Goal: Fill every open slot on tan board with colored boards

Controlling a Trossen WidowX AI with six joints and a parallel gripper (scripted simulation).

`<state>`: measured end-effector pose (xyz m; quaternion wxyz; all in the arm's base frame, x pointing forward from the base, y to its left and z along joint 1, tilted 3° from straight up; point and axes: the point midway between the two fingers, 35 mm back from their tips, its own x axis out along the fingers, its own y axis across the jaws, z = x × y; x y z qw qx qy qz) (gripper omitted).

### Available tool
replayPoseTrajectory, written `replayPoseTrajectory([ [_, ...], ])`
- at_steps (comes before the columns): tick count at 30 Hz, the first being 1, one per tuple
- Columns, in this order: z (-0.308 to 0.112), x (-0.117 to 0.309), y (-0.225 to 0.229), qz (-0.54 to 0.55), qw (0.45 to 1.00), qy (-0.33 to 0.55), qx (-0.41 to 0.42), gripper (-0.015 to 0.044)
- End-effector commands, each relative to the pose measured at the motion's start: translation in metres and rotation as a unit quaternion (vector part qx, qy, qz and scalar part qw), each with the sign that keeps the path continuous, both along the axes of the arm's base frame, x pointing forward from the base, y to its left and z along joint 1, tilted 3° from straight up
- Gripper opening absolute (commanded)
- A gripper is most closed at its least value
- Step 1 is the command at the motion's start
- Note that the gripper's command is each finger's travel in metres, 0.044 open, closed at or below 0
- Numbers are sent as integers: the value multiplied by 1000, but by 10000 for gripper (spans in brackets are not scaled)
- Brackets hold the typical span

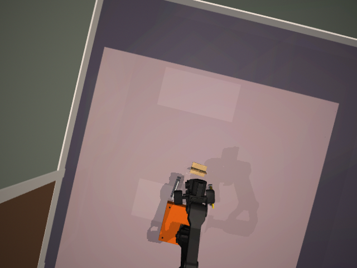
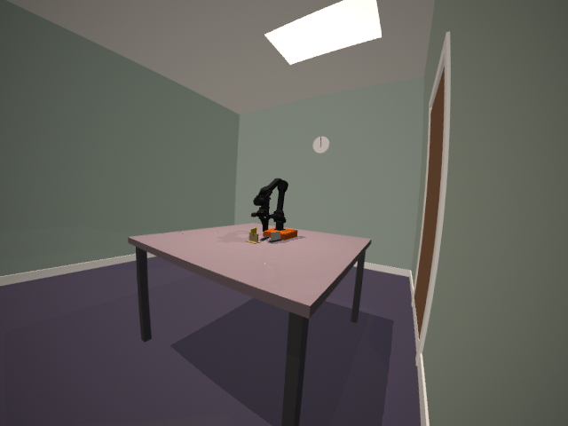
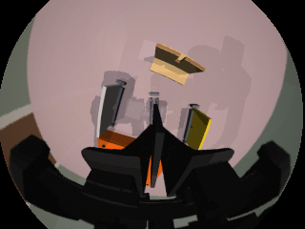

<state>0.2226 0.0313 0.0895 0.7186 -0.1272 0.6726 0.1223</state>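
From where I'm standing, the black arm (image 1: 197,233) (image 2: 280,201) reaches out over the pink table (image 1: 129,138) (image 2: 220,261) (image 3: 143,24) and bends down, so its gripper (image 1: 197,196) (image 2: 264,225) (image 3: 155,128) points at the tabletop. The fingers are drawn in narrow and pinched on a black board (image 3: 154,157), which stands upright and shows almost edge-on between them. Beneath the gripper sits a slim grey holder (image 3: 153,93); I can't tell whether the black board's lower edge is clear of it.

The tan board (image 1: 198,168) (image 2: 253,237) (image 3: 191,63) is just ahead of the gripper, on the side away from the arm's base. It stands upright on its pale foot (image 3: 167,72), running across from left to right, and an open slot cuts into its top edge. The black board is apart from it and turned crosswise to it.

Off to the gripper's left, a pale grey board (image 1: 174,188) (image 2: 275,236) (image 3: 109,112) stands in its own holder (image 3: 119,97). To the right, a yellow board (image 1: 213,205) (image 2: 253,230) (image 3: 200,128) stands in another holder (image 3: 189,121). Behind the gripper lies the orange base (image 1: 170,216) (image 2: 292,234) (image 3: 116,139), the arm rising from it. On the far wall, well beyond the gripper, hangs a round white clock (image 2: 320,144).
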Motion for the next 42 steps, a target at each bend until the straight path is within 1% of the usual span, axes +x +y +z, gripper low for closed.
replayPoseTrajectory([
  [1, 10, 0, 0, 0, 1000, -3, 1, 0],
  [9, 28, -1, 0, 0, 1000, -3, 1, 0],
  [13, 30, 1, 0, -2, 1000, -3, 1, 0],
  [42, 43, 74, 1, -101, 995, -5, 8, 0],
])
